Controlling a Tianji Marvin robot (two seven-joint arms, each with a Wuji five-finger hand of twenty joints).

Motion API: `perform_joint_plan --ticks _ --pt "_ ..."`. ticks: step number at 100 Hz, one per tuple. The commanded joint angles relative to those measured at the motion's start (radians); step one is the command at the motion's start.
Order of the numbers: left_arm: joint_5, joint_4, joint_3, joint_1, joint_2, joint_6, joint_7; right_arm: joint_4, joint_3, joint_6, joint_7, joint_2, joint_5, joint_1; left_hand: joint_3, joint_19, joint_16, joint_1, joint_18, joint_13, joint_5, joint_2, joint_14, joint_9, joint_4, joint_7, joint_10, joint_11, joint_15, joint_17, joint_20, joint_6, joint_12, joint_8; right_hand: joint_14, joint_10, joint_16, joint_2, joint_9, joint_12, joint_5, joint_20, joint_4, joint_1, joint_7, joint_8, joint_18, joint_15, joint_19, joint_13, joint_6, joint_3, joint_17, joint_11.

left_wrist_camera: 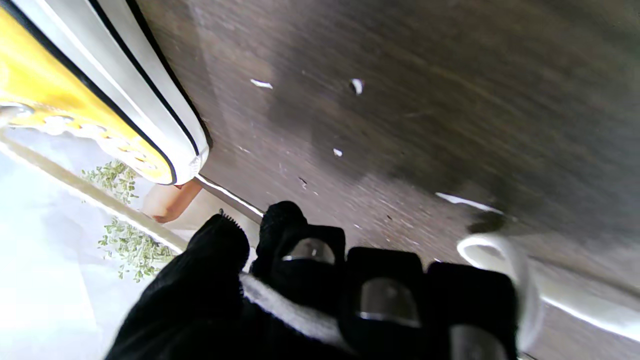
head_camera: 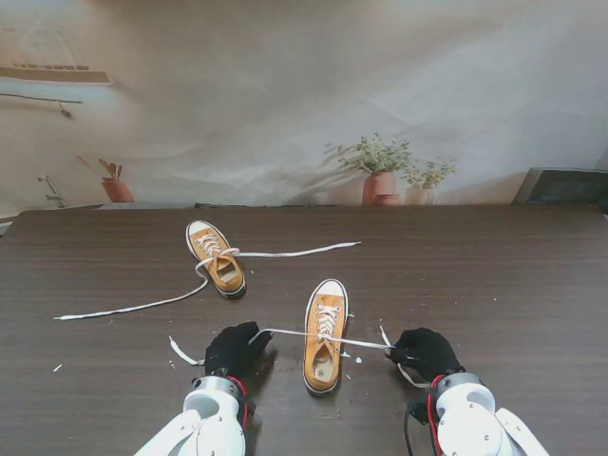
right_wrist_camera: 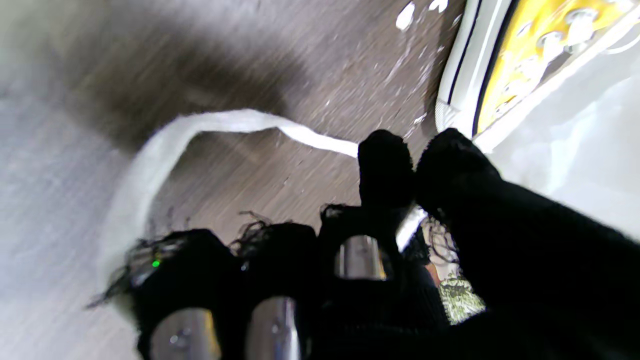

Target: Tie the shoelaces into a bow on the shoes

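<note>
Both my hands sit low on the counter [head_camera: 494, 285], flanking the near shoe [head_camera: 324, 337]: left hand [head_camera: 234, 351] at its nine o'clock, right hand [head_camera: 425, 352] at its three. Each has its fingers pinched shut on one end of the white lace [head_camera: 290, 333], stretched taut across the shoe. A second shoe [head_camera: 216, 257] lies at eleven o'clock, laces sprawled loose.

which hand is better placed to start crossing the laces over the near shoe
Right, narrowly. The right hand visibly pinches its lace between fingertips, pulled fairly taut from the near shoe. The left hand also holds a lace, but its grip looks looser.
</note>
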Motion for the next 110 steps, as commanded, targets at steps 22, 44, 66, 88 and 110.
perform_joint_plan --ticks 22,44,66,88,110 --pt "-0.037 0.001 -0.026 0.029 0.003 -0.155 0.014 0.023 0.001 -0.158 -0.106 -0.017 -0.057 -0.015 -0.067 0.259 -0.01 0.108 -0.175 0.03 -0.055 0.023 -0.017 0.048 -0.067 -0.158 0.0 0.037 0.059 0.033 -0.05 -0.033 0.0 -0.23 -0.039 -0.018 0.017 -0.026 0.062 0.011 -0.015 0.018 -0.006 0.022 -0.037 -0.048 -0.006 0.095 0.287 0.009 -0.041 0.041 0.045 0.061" --pt "0.008 -0.02 -0.04 0.061 0.009 -0.187 0.046 0.006 0.007 -0.251 -0.171 -0.02 -0.11 -0.042 -0.127 0.259 -0.01 0.179 -0.182 0.03 -0.063 -0.011 -0.035 0.061 -0.082 -0.253 -0.035 0.051 0.065 0.034 -0.041 -0.045 -0.002 -0.367 -0.053 -0.019 0.014 -0.037 0.062 0.012 -0.119 0.016 -0.008 0.038 -0.117 -0.232 -0.015 0.093 0.287 0.01 -0.022 0.063 0.046 0.059" --pt "0.034 -0.047 -0.057 0.093 0.014 -0.229 0.065 0.014 0.0 -0.277 -0.201 -0.016 -0.178 -0.039 -0.096 0.259 -0.009 0.204 -0.182 0.03 -0.041 -0.101 -0.035 0.075 -0.056 -0.334 -0.044 0.05 0.068 0.034 -0.038 -0.049 -0.01 -0.513 -0.067 -0.02 0.004 -0.021 0.062 0.006 -0.185 0.005 0.013 0.027 -0.246 -0.352 -0.03 0.089 0.287 0.011 -0.103 0.092 0.047 0.037" --pt "0.042 -0.063 -0.065 0.109 0.016 -0.24 0.071 -0.002 0.013 -0.331 -0.151 -0.009 -0.14 -0.05 -0.089 0.259 -0.009 0.201 -0.18 0.03 -0.031 -0.105 -0.035 0.077 -0.055 -0.33 -0.046 0.05 0.068 0.034 -0.037 -0.051 -0.011 -0.524 -0.009 0.05 -0.014 0.022 0.064 -0.004 -0.077 -0.011 0.162 0.118 -0.285 -0.22 -0.004 0.089 0.287 0.007 -0.506 0.129 0.041 -0.003" --pt "0.04 -0.066 -0.066 0.116 0.016 -0.251 0.071 -0.025 0.037 -0.404 -0.097 0.019 -0.258 -0.076 -0.085 0.259 -0.008 0.197 -0.176 0.03 -0.029 -0.105 -0.035 0.077 -0.057 -0.325 -0.047 0.049 0.068 0.034 -0.038 -0.051 -0.012 -0.527 -0.025 0.074 -0.022 -0.005 0.065 -0.028 0.144 -0.037 0.17 0.146 -0.179 -0.161 -0.009 0.087 0.287 0.008 -0.503 0.14 0.039 -0.018"
